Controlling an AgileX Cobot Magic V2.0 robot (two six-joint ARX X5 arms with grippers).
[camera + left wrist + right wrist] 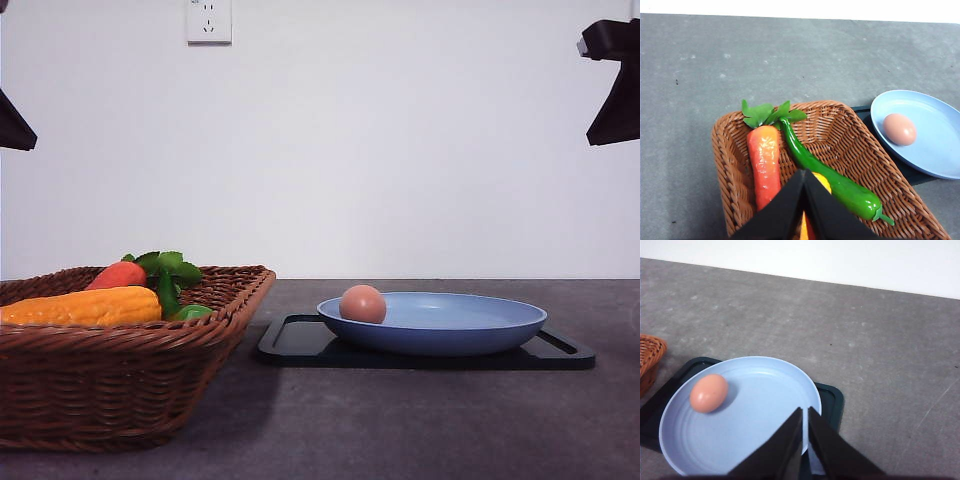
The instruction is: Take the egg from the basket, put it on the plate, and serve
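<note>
The pinkish-brown egg (362,303) lies in the light blue plate (470,335), near its left side; it also shows in the left wrist view (899,129) and the right wrist view (709,393). The wicker basket (120,380) stands at the left and holds vegetables. My left gripper (804,175) hangs shut and empty above the basket (840,135). Over the near rim of the plate (740,440), my right gripper (805,412) is also shut with nothing in it, to the right of the egg.
The plate sits on a flat black tray (300,345). In the basket lie a red-orange carrot (765,165), a green pepper (840,187) and a long orange-yellow vegetable (85,305). Both arms (615,80) are raised high at the picture's edges. A wall stands behind the table.
</note>
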